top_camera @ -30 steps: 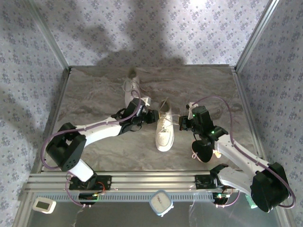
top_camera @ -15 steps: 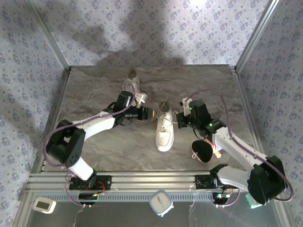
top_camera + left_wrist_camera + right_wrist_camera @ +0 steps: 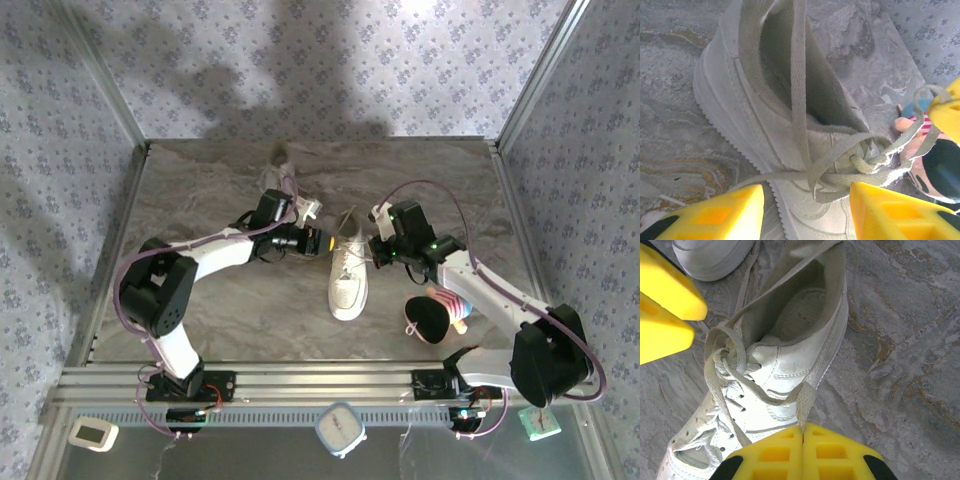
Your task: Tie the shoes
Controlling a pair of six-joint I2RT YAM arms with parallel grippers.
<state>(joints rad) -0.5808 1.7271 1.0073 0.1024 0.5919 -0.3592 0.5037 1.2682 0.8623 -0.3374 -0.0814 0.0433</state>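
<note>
Table: stone-look top, grey marbled with rusty veins, matte.

Near sneaker: white low-top lying mid-table between the two arms, toe toward the arm bases. The upper is smooth and leather-like with stitched panels and perforations over the toe. The sole edge is ribbed and the collar lining is soft and greyish. The opening gapes, with the tongue pulled up.

Far sneaker: the same white make, farther back and to the left, partly under the left arm. The right wrist view catches its rounded rubber toe just behind the near sneaker's heel.

Lace: flat woven white tape, slightly frayed. It is loosely crossed into a slack knot over the top eyelets, and one long strand runs back across the opening toward the heel.

Left gripper: blocky yellow plastic fingers standing apart at the near sneaker's left side, over the eyelet area. The knot lies in the gap, and nothing is pinched.

Right gripper: yellow fingers with waffle-pattern cut-outs, pressed together. A flat end of the lace is caught in the seam between them and pulled out to the shoe's right side.

Plush toy: small, black and rounded with pink and striped bits, lying right of the near sneaker beside the right arm and not touching the shoe.
</note>
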